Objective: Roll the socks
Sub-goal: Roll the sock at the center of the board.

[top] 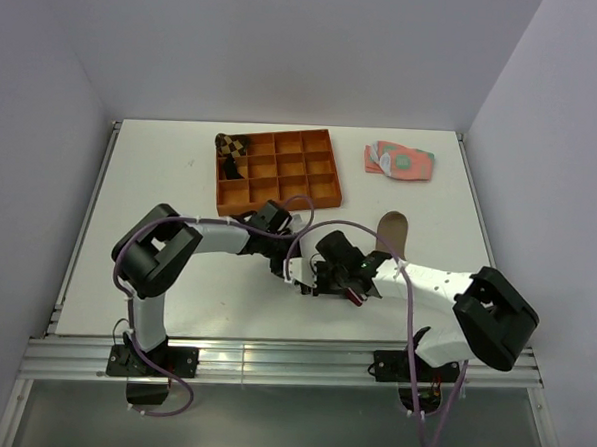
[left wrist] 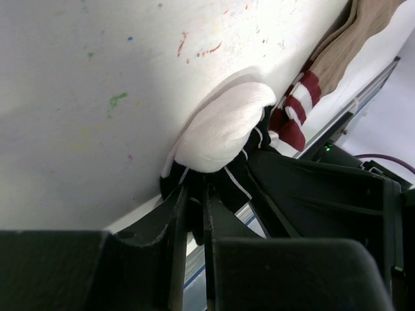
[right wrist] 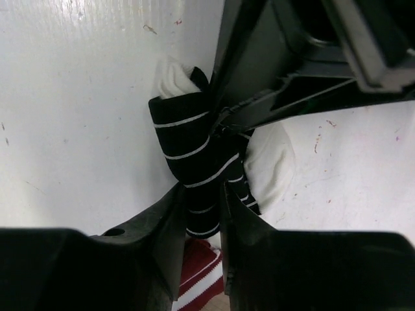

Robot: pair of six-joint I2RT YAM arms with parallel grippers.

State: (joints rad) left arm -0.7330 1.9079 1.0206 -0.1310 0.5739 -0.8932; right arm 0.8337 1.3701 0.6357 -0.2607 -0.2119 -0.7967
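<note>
The short black sock with thin white stripes (right wrist: 193,152) is bunched on the table between both grippers; its white toe (left wrist: 224,126) shows in the left wrist view. My left gripper (left wrist: 198,197) is shut on a fold of its black fabric. My right gripper (right wrist: 204,214) is shut on its striped middle. In the top view the two grippers, left (top: 292,267) and right (top: 328,277), meet at the table's centre front. The tan-brown sock (top: 391,229) lies just right of them, its maroon-and-white cuff (left wrist: 295,116) touching the black sock.
An orange divided tray (top: 280,200) stands behind the grippers, with a brown checkered rolled sock (top: 230,147) in its left corner compartment. Flat pink-and-green socks (top: 400,161) lie at the back right. The table's front edge rail is close below the grippers.
</note>
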